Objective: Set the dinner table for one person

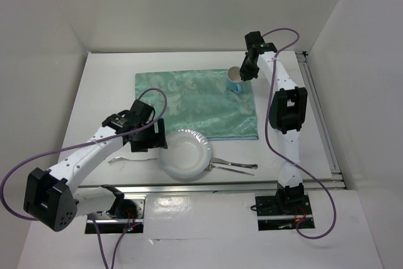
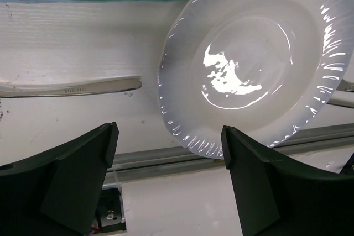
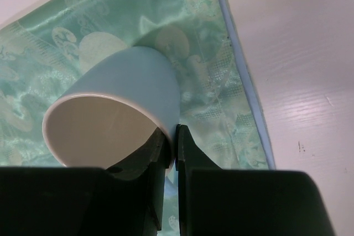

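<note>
The right claw (image 3: 171, 136) clamps the cup (image 3: 130, 89) rim; left claw (image 2: 168, 136) gapes beside the cropped plate (image 2: 249, 59).

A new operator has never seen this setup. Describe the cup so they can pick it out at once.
Find the teal-green cloth mat in the middle of the white table. At its far right corner, the right gripper pinches the wall of a light blue cup. It is the only tall, blue item; the white plate and cutlery lie flat near the front rail.
</note>
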Robot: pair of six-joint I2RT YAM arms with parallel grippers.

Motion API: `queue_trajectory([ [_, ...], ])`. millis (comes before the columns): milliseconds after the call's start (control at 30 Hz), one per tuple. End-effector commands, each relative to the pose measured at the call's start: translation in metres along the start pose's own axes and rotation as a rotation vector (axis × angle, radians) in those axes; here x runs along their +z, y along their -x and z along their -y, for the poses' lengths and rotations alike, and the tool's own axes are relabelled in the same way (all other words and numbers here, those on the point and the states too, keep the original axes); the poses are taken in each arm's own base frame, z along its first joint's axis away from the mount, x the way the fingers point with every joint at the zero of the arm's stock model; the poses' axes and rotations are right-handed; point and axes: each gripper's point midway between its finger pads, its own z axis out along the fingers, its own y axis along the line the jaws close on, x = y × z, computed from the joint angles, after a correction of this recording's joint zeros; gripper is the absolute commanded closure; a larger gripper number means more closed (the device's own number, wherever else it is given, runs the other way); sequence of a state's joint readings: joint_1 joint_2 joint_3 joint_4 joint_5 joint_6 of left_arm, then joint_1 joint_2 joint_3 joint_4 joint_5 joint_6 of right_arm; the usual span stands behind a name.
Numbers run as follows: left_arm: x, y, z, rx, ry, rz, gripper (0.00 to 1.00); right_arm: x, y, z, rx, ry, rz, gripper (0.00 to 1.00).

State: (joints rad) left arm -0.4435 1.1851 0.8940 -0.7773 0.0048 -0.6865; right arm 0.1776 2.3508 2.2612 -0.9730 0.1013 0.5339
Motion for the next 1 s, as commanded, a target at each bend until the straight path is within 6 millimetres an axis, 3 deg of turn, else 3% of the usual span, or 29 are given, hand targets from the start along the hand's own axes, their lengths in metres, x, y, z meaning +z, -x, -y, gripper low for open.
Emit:
queue_trajectory([
  [0,0.007,-0.003,0.007,-0.045,-0.015,-0.020,0.06,-0.005,0.026,-0.020,0.022,0.086,0.078,1.00],
  [100,0.008,0.001,0.012,-0.053,-0.038,-0.007,0.06,-0.003,0.024,-0.021,0.022,0.093,0.072,0.99],
  [200,0.010,-0.001,0.016,-0.053,-0.054,-0.023,0.05,-0.004,0.026,-0.027,0.022,0.123,0.078,0.67],
  [267,0.011,0.000,0.018,-0.053,-0.062,-0.028,0.05,-0.008,0.030,-0.031,0.023,0.143,0.090,0.56],
  [367,0.015,-0.005,0.017,-0.054,-0.059,-0.050,0.05,-0.019,0.036,-0.036,0.014,0.168,0.111,0.47],
  [467,0.021,-0.010,0.012,-0.045,-0.048,-0.065,0.05,-0.024,0.039,-0.036,0.004,0.174,0.121,0.28],
  [533,0.022,-0.013,0.014,-0.045,-0.064,-0.076,0.05,-0.041,0.046,-0.039,0.006,0.191,0.150,0.15],
  [667,0.032,-0.018,0.015,-0.073,-0.082,-0.078,0.05,-0.082,0.064,-0.042,0.016,0.244,0.216,0.03],
  [700,0.038,-0.027,0.008,-0.074,-0.079,-0.082,0.05,-0.084,0.060,-0.039,0.020,0.271,0.198,0.03],
  [733,0.040,-0.018,0.014,-0.068,-0.119,-0.030,0.05,-0.113,0.071,-0.046,0.029,0.325,0.257,0.02],
  [800,0.049,-0.025,0.013,-0.078,-0.135,-0.035,0.08,-0.124,0.068,-0.040,0.045,0.341,0.274,0.00],
  [833,0.050,-0.021,0.018,-0.074,-0.165,-0.016,0.08,-0.154,0.078,-0.043,0.045,0.381,0.340,0.00],
  [967,0.062,-0.018,0.025,-0.104,-0.194,-0.024,0.13,-0.192,0.078,-0.038,0.035,0.407,0.387,0.00],
])
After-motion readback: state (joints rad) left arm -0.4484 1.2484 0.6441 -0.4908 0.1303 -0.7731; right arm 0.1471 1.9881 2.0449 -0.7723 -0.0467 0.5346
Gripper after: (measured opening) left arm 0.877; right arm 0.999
